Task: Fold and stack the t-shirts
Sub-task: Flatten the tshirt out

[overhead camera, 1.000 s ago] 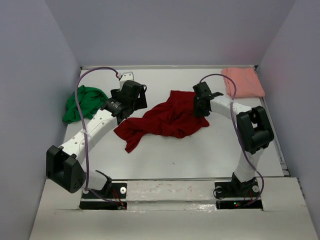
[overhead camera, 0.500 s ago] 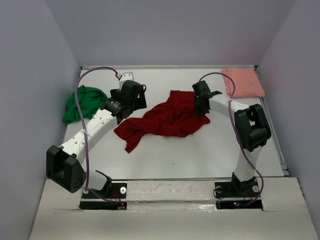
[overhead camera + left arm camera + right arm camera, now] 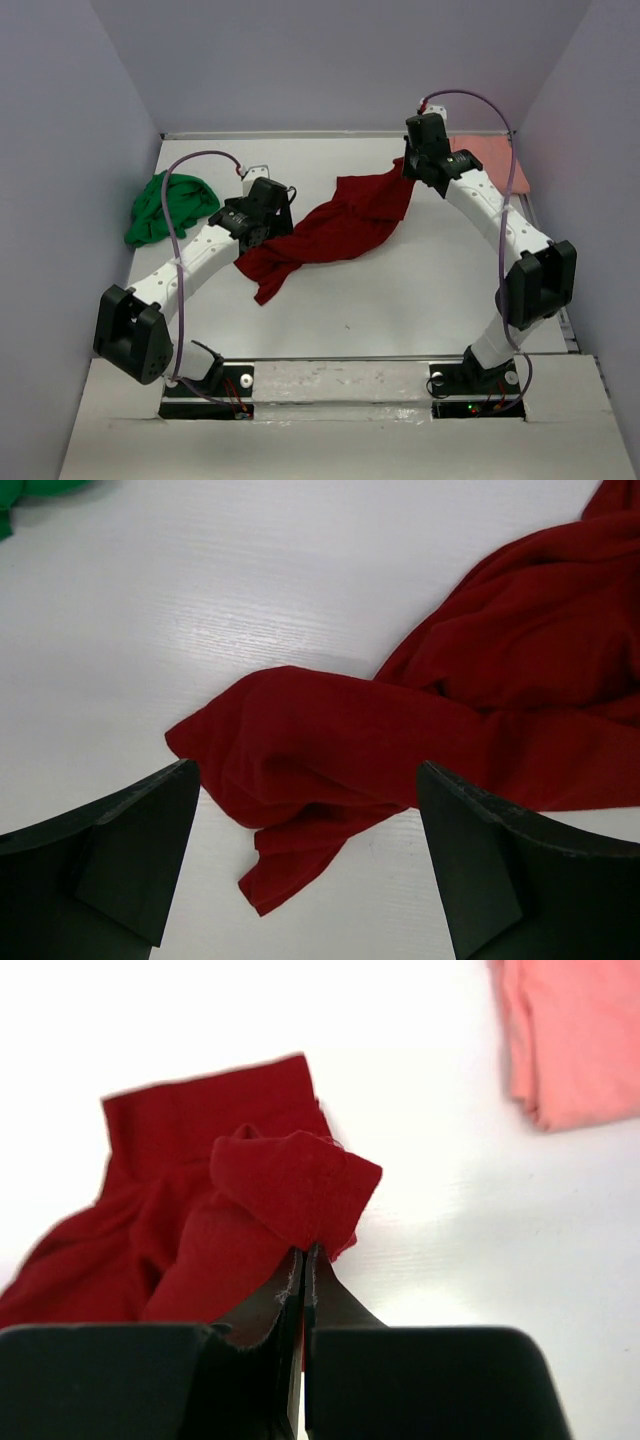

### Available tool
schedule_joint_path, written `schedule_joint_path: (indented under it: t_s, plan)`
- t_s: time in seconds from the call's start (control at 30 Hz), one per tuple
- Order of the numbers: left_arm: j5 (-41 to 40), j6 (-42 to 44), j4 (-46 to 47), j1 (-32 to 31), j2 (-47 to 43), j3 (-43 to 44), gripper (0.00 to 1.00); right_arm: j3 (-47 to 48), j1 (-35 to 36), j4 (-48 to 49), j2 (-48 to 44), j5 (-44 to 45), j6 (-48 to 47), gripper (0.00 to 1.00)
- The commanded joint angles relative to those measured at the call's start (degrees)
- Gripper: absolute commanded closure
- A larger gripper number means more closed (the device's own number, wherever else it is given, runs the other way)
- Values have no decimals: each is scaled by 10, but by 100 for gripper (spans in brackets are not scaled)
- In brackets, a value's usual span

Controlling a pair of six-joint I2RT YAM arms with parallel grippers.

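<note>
The dark red t-shirt [image 3: 335, 228] lies crumpled across the middle of the table, stretched toward the back right. My right gripper [image 3: 408, 170] is shut on its upper right edge and holds that fold [image 3: 295, 1185] off the surface. My left gripper [image 3: 272, 222] stands open just above the shirt's left end [image 3: 300, 740], nothing between its fingers [image 3: 130, 840]. A bright green t-shirt [image 3: 165, 205] sits bunched at the left. The salmon pink t-shirt [image 3: 490, 160] lies folded at the back right corner [image 3: 575, 1040].
Grey walls close in the table [image 3: 400, 300] on the left, back and right. Both arm bases stand at the near edge. The right arm's purple cable [image 3: 480, 100] loops over the pink shirt.
The right gripper closed on the red shirt's right edge and lifted it up and back toward the pink shirt, stretching the cloth. The left gripper slid slightly nearer over the shirt's left end.
</note>
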Motion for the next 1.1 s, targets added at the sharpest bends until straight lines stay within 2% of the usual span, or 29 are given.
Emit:
schedule_joint_path:
  t_s: [0.0, 0.17, 0.27, 0.37, 0.47, 0.63, 0.87, 1.07]
  plan:
    - [-5, -9, -2, -15, -16, 14, 1, 39, 6, -25, -37, 38, -26, 100]
    - [-7, -14, -6, -28, -27, 13, 1, 35, 6, -59, -22, 107, -12, 100]
    - [-22, -13, -16, -28, -32, 10, 1, 12, 6, -86, -40, 147, 31, 100]
    - [-32, -11, -18, -28, -39, 2, 1, -22, 16, -88, -90, 149, 48, 100]
    - [-28, -7, -13, -28, -40, -4, 1, -57, 57, -97, -132, 162, 60, 100]
    - [-19, -2, -7, -29, -24, 2, 1, -91, 123, -125, -144, 109, 97, 100]
    - [-16, 3, -10, -29, -26, 20, 1, -95, 145, -73, -7, 29, 77, 100]
    - [-42, 18, -27, -28, -27, 39, 1, 0, 145, -55, 134, 23, 35, 100]
